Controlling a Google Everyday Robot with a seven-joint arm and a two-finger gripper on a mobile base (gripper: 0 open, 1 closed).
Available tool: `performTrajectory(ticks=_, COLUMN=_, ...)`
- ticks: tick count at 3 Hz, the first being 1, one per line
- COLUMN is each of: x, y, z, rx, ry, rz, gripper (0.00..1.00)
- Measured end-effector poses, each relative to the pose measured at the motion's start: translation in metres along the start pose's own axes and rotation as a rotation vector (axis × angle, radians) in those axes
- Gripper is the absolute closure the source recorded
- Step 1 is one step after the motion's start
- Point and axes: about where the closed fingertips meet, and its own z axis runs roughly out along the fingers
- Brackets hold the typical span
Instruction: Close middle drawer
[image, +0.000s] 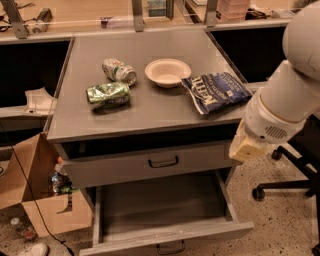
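Observation:
The middle drawer (165, 210) is pulled far out at the bottom of the grey cabinet. It is wide, shallow and empty, and its low front panel (200, 236) carries a small dark loop handle (170, 247) at the lower edge of the view. Above it, the taller-fronted top drawer (115, 169) stands slightly out. My gripper (245, 146) shows as a cream-coloured end of the white arm. It hangs by the cabinet's right front corner, level with the top drawer's front, above and to the right of the open drawer. It holds nothing that I can see.
On the cabinet top lie a crushed green can (108, 95), a second can (119, 70), a white bowl (167, 72) and a blue chip bag (216, 91). A cardboard box (35, 195) stands at the left. An office chair base (285, 186) is on the floor at the right.

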Motion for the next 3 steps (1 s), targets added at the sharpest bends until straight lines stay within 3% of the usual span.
performTrajectory(ticks=2, x=0.036, y=0.054, z=0.069, rx=-0.114, ry=-0.018, rz=0.095, gripper=1.0)
performTrajectory(ticks=3, x=0.036, y=0.057, z=0.072, rx=-0.121, ry=-0.022, rz=0.1, gripper=1.0)
